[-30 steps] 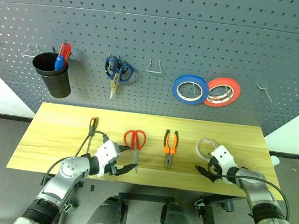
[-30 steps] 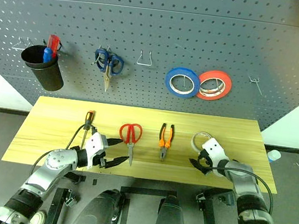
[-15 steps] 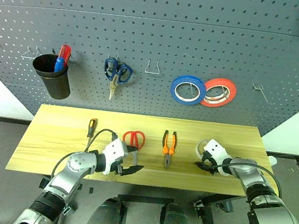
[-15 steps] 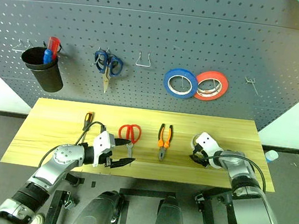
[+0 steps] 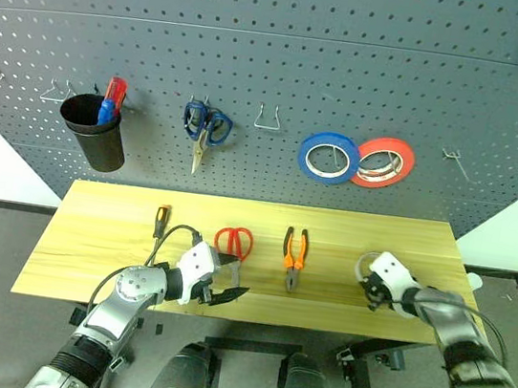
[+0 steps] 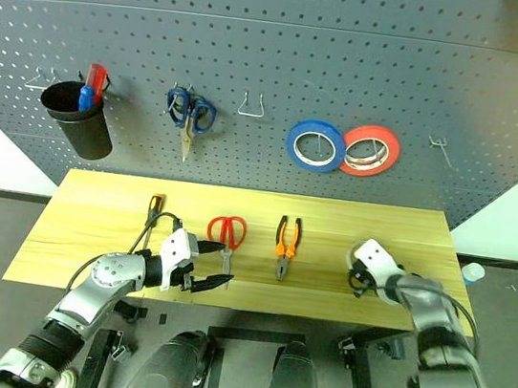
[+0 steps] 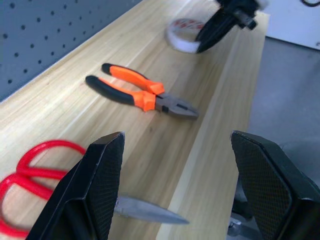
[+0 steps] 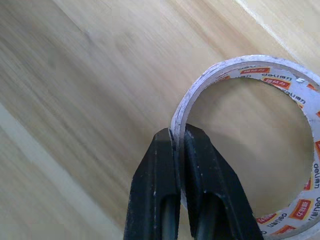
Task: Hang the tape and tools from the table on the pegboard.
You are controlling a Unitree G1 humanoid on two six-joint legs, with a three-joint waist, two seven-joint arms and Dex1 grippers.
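On the inner face of the tape (image 8: 250,145), seen from the right wrist, small orange labels repeat around the core, and the word "deli" can be read on one of them; the rest of the print is too small to make out. The right gripper (image 8: 176,137) has its two black fingers pinched together on the ring's thin wall, one inside the ring and one outside. The cream-white ring lies flat on the table (image 5: 99,230), towards its right end, with the gripper reaching it from the near side.

The left gripper (image 5: 226,291) hovers low over the table's front edge with its fingers spread wide and nothing between them. The red-handled scissors (image 5: 232,245) lie just beside it, their blade tip pointing towards the front edge and showing between the fingers in the left wrist view. The pliers (image 5: 293,254) lie between the scissors and the tape, and the slim screwdriver (image 5: 160,220) lies to the left of the scissors.

Behind the table the pegboard (image 5: 279,52) carries a black cup (image 5: 94,130), blue-handled scissors (image 5: 203,128), a blue roll (image 5: 328,156) and a red-orange roll (image 5: 386,162).
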